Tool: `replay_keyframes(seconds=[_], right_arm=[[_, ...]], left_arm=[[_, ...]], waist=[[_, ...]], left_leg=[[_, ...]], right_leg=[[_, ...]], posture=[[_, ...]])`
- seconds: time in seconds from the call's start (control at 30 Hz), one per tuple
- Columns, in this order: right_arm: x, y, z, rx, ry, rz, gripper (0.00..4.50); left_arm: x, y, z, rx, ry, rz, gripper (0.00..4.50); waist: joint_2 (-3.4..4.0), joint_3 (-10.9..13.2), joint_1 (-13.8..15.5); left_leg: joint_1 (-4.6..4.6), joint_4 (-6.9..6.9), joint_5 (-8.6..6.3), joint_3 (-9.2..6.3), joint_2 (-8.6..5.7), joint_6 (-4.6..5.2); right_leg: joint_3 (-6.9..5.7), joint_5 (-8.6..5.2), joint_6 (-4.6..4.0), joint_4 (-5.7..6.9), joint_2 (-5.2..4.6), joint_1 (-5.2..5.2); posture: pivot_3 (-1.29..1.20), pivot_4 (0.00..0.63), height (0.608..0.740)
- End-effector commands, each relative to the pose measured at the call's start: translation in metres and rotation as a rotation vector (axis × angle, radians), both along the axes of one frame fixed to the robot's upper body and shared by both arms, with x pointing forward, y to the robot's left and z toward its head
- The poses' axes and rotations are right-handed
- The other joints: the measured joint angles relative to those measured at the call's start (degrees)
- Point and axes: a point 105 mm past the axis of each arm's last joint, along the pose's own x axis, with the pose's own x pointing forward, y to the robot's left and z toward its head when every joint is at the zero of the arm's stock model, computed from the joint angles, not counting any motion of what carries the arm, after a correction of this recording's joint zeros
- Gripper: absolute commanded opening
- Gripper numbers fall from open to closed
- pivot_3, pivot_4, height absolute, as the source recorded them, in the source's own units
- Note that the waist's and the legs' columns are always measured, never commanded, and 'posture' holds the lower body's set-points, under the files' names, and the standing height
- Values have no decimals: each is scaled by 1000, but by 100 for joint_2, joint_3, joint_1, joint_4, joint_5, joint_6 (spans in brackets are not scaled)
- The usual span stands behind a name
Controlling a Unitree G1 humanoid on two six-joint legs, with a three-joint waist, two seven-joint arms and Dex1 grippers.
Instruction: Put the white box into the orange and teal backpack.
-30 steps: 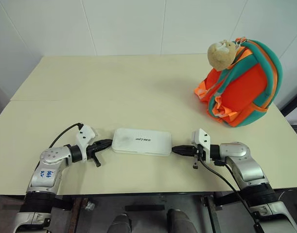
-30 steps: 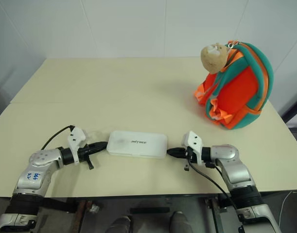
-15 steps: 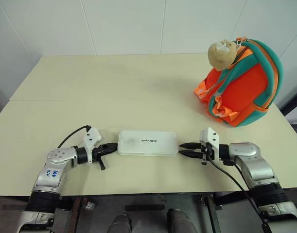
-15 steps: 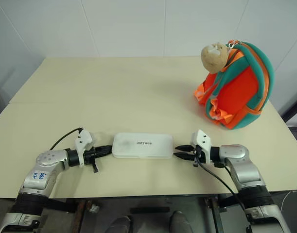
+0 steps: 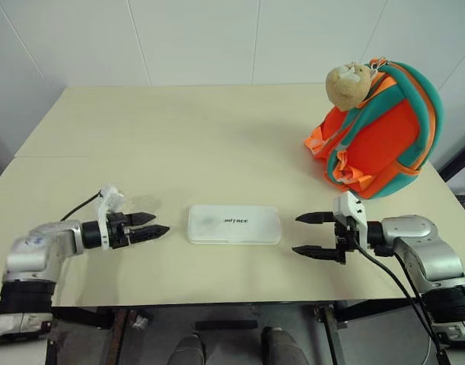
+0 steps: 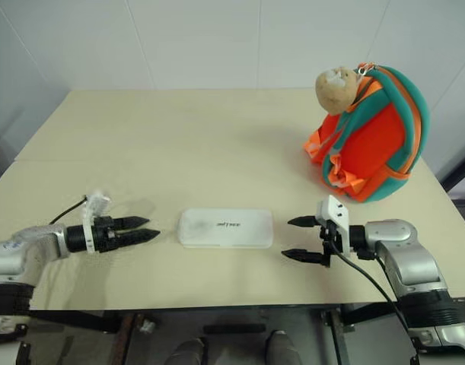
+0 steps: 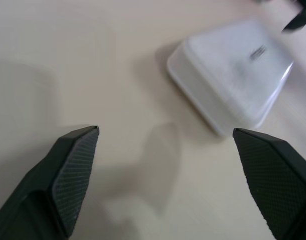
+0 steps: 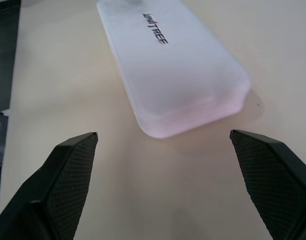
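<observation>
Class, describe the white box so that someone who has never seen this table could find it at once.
Start at the cream table, whose far right corner holds the orange and teal backpack. Near the front edge, the white box lies flat between the open left gripper and open right gripper, touching neither. It is the table's only flat white oblong, with rounded corners and small dark lettering.

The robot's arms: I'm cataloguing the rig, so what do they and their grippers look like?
Both forearms are silver-grey metal with black joints. Each gripper, left and right, has two black tapered fingers with cross-hatched pads, a white wrist bracket and a black cable.
</observation>
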Motion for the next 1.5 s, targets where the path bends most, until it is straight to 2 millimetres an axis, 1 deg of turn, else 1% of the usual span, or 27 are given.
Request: replay_keyframes(seconds=[0.03, 0.07, 0.13, 0.27, 0.4, 0.5, 0.67, 0.83, 0.93, 1.07, 1.3, 1.37, 1.43, 1.5], right_arm=[[3, 6, 9, 15, -8, 13, 4500], [4, 6, 8, -1, -8, 14, 4500], [5, 8, 5, -33, -1, 18, 4500], [5, 11, -1, -86, 8, 24, 4500], [2, 12, -4, -102, 14, 23, 4500], [1, 16, -4, -91, 11, 24, 4500], [2, 24, -5, -73, 4, 30, 4500], [3, 36, -6, -43, -15, 45, 4500], [3, 41, -5, -28, -26, 53, 4500], [8, 45, -4, -16, -59, 44, 4500], [12, 45, -6, -18, -96, 28, 4500], [12, 45, -7, -15, -101, 21, 4500], [12, 44, -6, -6, -109, 4, 4500], [12, 43, -6, 2, -114, -7, 4500]], left_arm=[[9, -4, 14, -177, 101, 42, 4479], [10, -6, 14, -199, 134, 48, 4479], [12, -9, 4, -204, 237, 79, 4479], [9, -22, -10, -244, 425, 80, 4479], [-1, -34, -16, -242, 508, 37, 4479], [-5, -39, -20, -250, 544, 20, 4479], [-7, -53, -20, -276, 577, -23, 4479], [-1, -64, -23, -314, 596, -21, 4479], [-3, -69, -23, -323, 607, -38, 4479], [-5, -71, -24, -336, 627, -49, 4479], [-4, -75, -22, -382, 627, -64, 4479], [-3, -75, -21, -392, 625, -59, 4117], [-3, -77, -21, -402, 627, -65, 3642], [-2, -79, -22, -408, 630, -66, 3012]], waist=[[0, 0, -4], [0, 0, -6], [0, 0, -14], [-1, 0, -34], [-1, 0, -18], [-1, 0, -11], [-1, 0, -3], [-2, -1, 3], [-2, -1, -1], [-2, -1, -4], [-2, -1, -1], [-2, -1, -2], [-2, -1, -1], [-2, 0, -3]], left_leg=[[0, 0, 0, -1, 0, 0], [-1, 0, 0, -1, -1, 0], [-1, -1, 0, -1, -1, 0], [-1, -3, -7, -1, -1, -4], [-1, -2, -13, -2, -3, -11], [0, -1, -15, -2, -3, -13], [1, 2, -15, -1, -3, -13], [2, 5, -14, -2, -3, -14], [3, 7, -14, -2, -3, -14], [3, 7, -14, -2, -4, -15], [2, 6, -14, -2, -4, -16], [2, 6, -14, -2, -4, -16], [2, 7, -14, -2, -4, -16], [2, 7, -14, -2, -4, -16]], right_leg=[[-1, 3, 6, 0, 0, 0], [-1, 3, 8, 1, 0, 0], [-1, 3, 11, 1, -1, 0], [0, -2, 14, 14, 0, -10], [0, -11, 17, 18, -2, -10], [0, -12, 17, 17, -2, -9], [0, -12, 16, 18, -2, -6], [0, -12, 16, 17, -3, -3], [0, -12, 17, 18, -3, -2], [0, -12, 17, 17, -3, -2], [0, -12, 17, 15, -3, -2], [0, -12, 17, 15, -3, -2], [0, -11, 17, 15, -3, -2], [0, -11, 17, 16, -2, -3]], posture=[[0, 150, 740], [0, 150, 740], [0, 150, 740], [0, 150, 740], [0, 150, 740], [0, 150, 740], [0, 150, 740], [0, 150, 740], [0, 150, 740], [0, 150, 740], [0, 150, 740], [0, 150, 740], [0, 150, 740], [0, 150, 740]])
